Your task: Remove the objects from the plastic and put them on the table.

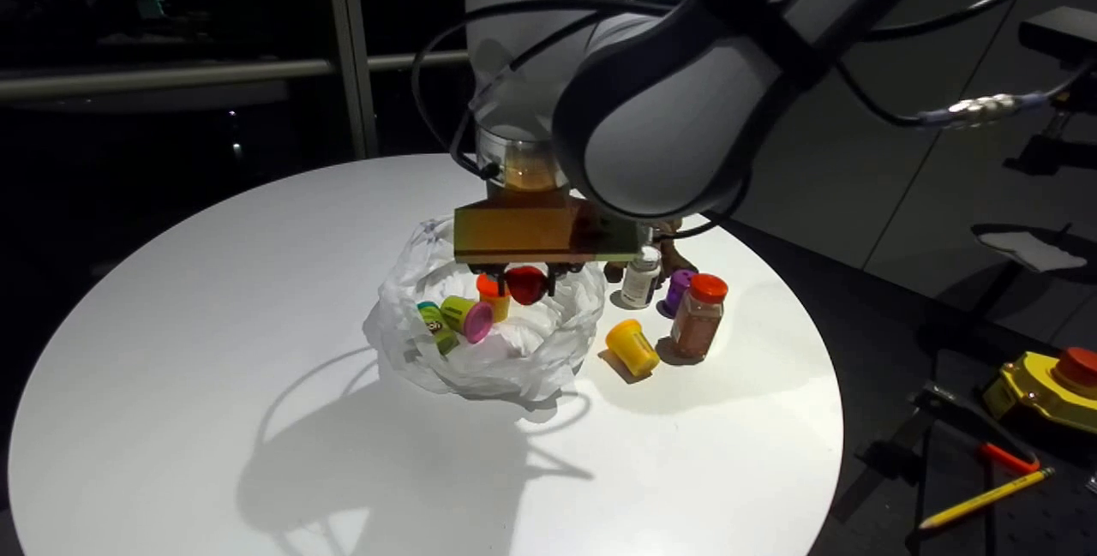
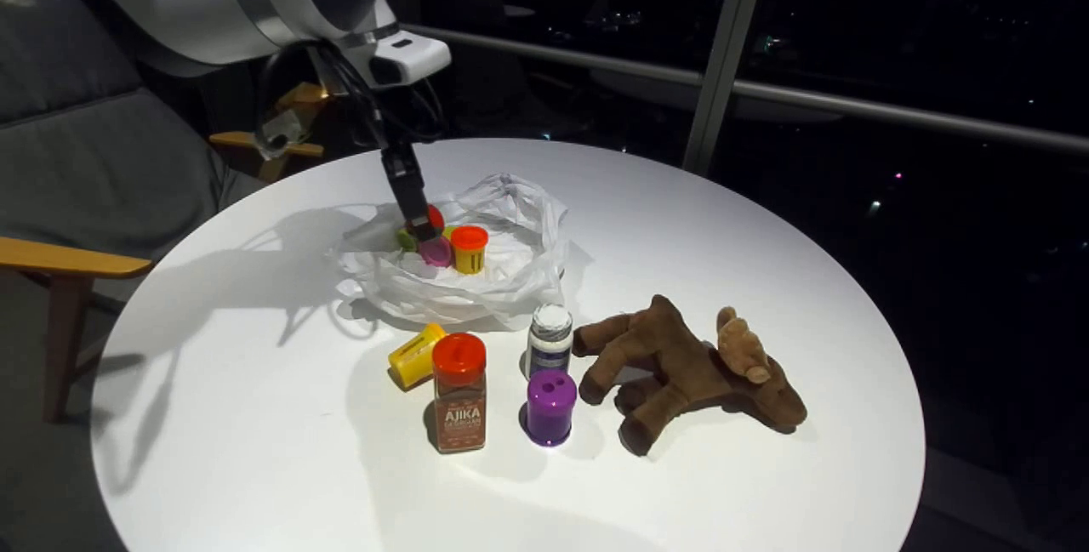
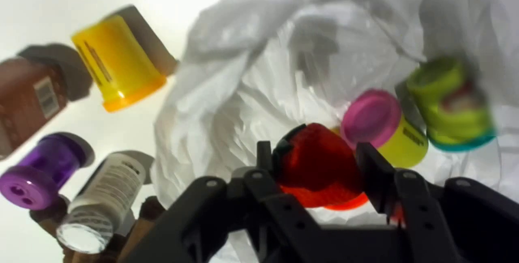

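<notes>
Pincer (image 3: 315,153) part-closed, red fruit-like object (image 3: 320,169) pinched between its fingertips (image 3: 263,153), over the plastic bag (image 3: 202,117), height unclear! Best way out looks upper left in the wrist view: past the rim, onto the table (image 3: 36,3) beside the yellow tub (image 3: 117,62).

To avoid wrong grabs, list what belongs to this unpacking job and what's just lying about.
Job: gripper, red object, pink-lidded tub, orange-lidded tub, teal-lidded tub, plastic bag, table.
Lying about: yellow pencil; on the table, possibly unpacked: yellow tub, Ajika jar, purple pencil sharpener, white bottle, plush moose.
</notes>
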`<state>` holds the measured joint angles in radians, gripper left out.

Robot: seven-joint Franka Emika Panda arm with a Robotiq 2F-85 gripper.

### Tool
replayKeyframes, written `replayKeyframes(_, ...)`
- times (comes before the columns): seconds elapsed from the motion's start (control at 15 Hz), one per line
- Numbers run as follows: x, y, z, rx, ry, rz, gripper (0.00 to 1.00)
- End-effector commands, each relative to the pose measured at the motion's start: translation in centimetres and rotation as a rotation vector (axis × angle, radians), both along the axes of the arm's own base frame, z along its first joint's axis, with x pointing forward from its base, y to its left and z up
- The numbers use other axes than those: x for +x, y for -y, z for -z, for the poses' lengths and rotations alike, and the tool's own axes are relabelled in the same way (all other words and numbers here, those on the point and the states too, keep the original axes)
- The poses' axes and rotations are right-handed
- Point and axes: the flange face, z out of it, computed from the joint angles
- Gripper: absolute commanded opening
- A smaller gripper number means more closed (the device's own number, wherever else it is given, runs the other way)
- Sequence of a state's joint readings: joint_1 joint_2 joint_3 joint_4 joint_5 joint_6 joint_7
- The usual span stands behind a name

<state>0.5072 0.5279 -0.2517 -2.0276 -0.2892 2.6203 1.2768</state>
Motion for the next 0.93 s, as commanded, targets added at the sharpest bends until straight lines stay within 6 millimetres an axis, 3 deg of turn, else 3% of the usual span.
replayKeyframes(0.0,-7.7,-1.2,-1.9,0.016,-0.052,-0.072,0.29)
replayKeyframes(0.27,-16.0,-2.1,-1.0,0.022,-0.164,-0.154,0.29)
replayKeyframes(0.47,-19.6,-2.4,0.5,0.027,-0.227,-0.192,0.29)
replayKeyframes(0.6,-19.9,-2.3,1.7,0.025,-0.219,-0.191,0.29)
replayKeyframes(0.87,-17.6,-1.4,3.5,0.049,-0.139,-0.185,0.29)
